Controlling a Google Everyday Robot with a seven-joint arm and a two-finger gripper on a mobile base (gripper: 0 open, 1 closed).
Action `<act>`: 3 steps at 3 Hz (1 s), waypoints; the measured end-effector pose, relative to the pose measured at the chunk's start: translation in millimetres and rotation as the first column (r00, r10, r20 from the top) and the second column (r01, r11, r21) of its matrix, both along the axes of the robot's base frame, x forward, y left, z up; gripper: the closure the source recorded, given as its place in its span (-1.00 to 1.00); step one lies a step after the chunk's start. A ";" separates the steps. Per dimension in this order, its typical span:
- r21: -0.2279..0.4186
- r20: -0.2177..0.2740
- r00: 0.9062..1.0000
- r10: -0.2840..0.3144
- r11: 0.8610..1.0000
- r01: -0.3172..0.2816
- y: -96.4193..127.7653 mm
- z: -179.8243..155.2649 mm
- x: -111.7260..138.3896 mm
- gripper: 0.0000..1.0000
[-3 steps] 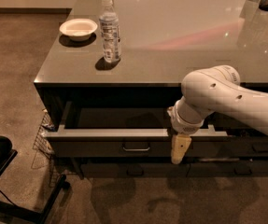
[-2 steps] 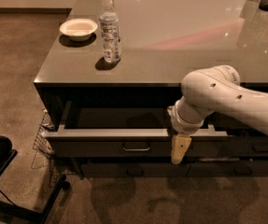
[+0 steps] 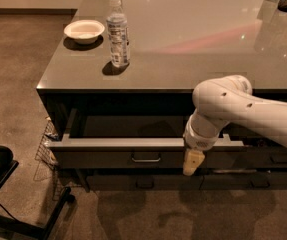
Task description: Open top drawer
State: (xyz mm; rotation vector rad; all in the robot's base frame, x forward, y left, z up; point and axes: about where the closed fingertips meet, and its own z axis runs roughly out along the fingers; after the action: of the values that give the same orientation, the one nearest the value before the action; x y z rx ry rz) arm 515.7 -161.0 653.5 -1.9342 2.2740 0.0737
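Observation:
The top drawer (image 3: pixel 108 159) is a wide dark grey drawer under the counter, pulled out toward me, with its light grey rim showing and a small bar handle (image 3: pixel 146 158) at the centre of its front. My gripper (image 3: pixel 192 163) hangs from the white arm (image 3: pixel 233 109) in front of the drawer's front, to the right of the handle, pointing down. It holds nothing that I can see. The inside of the drawer is dark and mostly hidden.
On the counter (image 3: pixel 193 39) stand a water bottle (image 3: pixel 118 33) and a white bowl (image 3: pixel 84 31) near the left end. A lower drawer (image 3: pixel 148 182) sits shut below. A wire basket (image 3: pixel 47 149) and a black chair base (image 3: pixel 3 184) are on the floor at left.

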 end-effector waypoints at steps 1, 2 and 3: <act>-0.033 -0.110 0.992 -0.068 0.997 0.065 -2.7 -14.0 -40.1 -0.02; -0.044 -0.131 0.989 -0.075 0.997 0.070 -0.5 -15.1 -48.7 0.60; -0.044 -0.131 0.989 -0.075 0.997 0.070 -0.5 -15.1 -48.8 1.00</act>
State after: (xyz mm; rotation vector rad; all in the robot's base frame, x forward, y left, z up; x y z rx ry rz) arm 466.9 -161.5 638.4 -1.9167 2.4455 0.1541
